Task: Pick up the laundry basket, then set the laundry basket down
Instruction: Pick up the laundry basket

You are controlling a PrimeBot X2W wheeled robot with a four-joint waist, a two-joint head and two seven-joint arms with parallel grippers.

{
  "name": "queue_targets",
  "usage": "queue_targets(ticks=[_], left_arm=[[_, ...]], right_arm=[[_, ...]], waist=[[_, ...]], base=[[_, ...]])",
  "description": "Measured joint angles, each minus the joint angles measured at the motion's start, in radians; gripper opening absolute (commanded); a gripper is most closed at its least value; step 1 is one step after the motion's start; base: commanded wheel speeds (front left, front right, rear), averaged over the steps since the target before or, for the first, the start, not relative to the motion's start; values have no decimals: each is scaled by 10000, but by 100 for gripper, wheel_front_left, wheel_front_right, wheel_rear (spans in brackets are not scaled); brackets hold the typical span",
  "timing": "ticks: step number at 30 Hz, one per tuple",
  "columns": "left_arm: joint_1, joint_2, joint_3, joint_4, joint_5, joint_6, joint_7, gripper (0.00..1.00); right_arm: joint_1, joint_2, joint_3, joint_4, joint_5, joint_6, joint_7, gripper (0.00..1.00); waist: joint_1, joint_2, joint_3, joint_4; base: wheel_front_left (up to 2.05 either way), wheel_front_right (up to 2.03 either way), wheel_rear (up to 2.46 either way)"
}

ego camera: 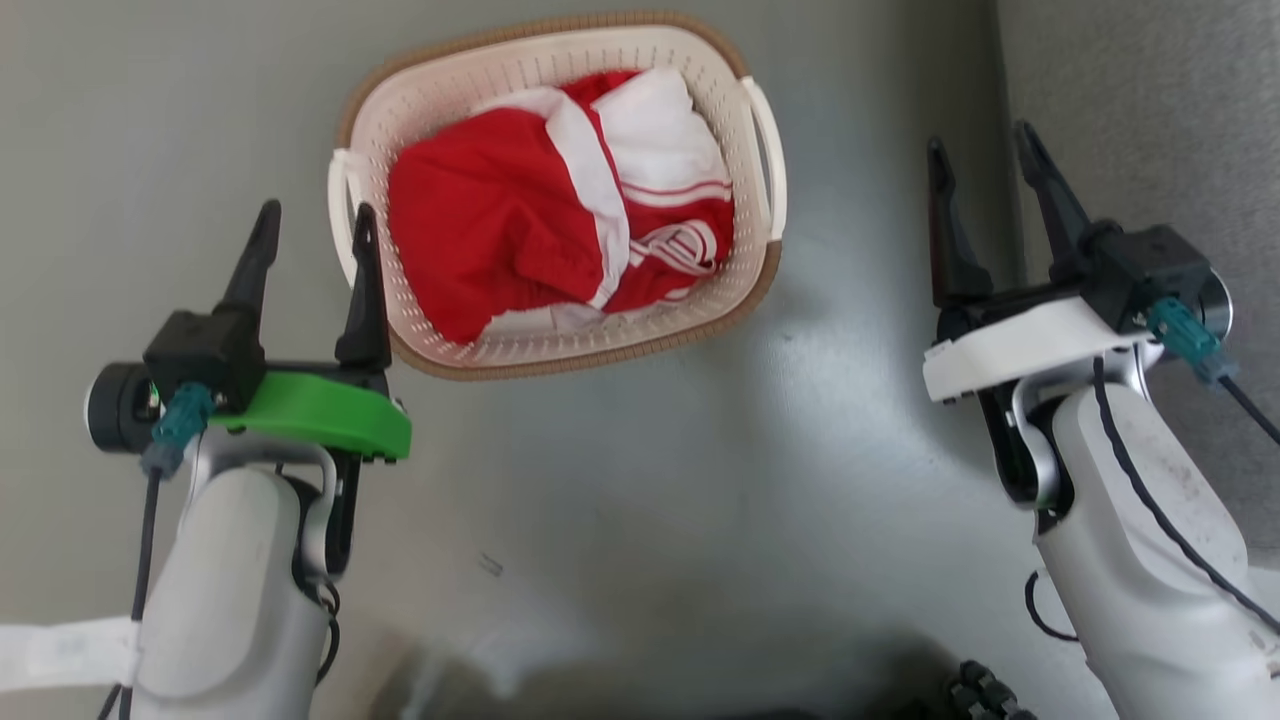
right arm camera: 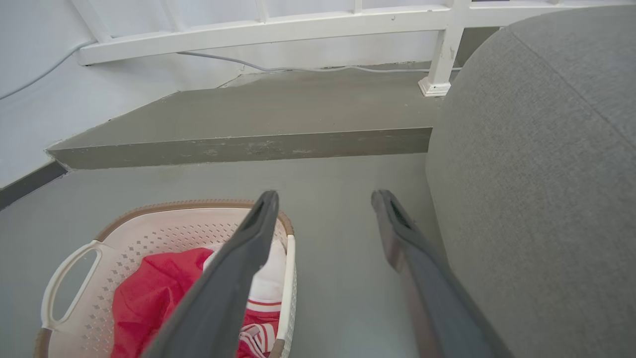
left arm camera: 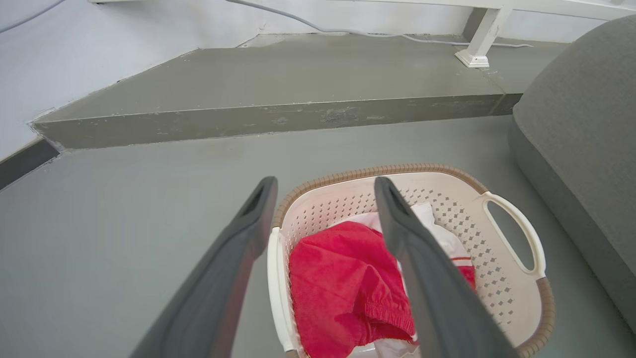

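The laundry basket [ego camera: 440,110], cream-white and perforated with a brown woven-look rim and two white side handles, stands on the grey floor, holding red and white clothes [ego camera: 560,215]. My left gripper [ego camera: 312,222] is open just beside the basket's left handle [ego camera: 343,215], its right finger over the rim. In the left wrist view the basket [left arm camera: 477,233] lies under my open fingers [left arm camera: 223,278]. My right gripper [ego camera: 982,162] is open over bare floor, well to the right of the basket's right handle [ego camera: 768,150]. The right wrist view has the basket [right arm camera: 149,233] at lower left.
A grey upholstered seat [right arm camera: 536,174] rises close on the right, beside my right gripper. Beyond the basket a low concrete step [left arm camera: 278,119] runs across, with a white railing post [right arm camera: 439,64] and a cable [left arm camera: 318,27] along the wall.
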Motion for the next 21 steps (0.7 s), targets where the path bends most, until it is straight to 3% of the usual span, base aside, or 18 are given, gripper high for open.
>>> queue_targets(ticks=[21], left_arm=[[-2130,-117,148,2786,-560,-523,922,100]], right_arm=[[-2043,351,725,2909,111,899,537,100]], waist=[[-1,0,1478,61]], base=[[0,0,0]])
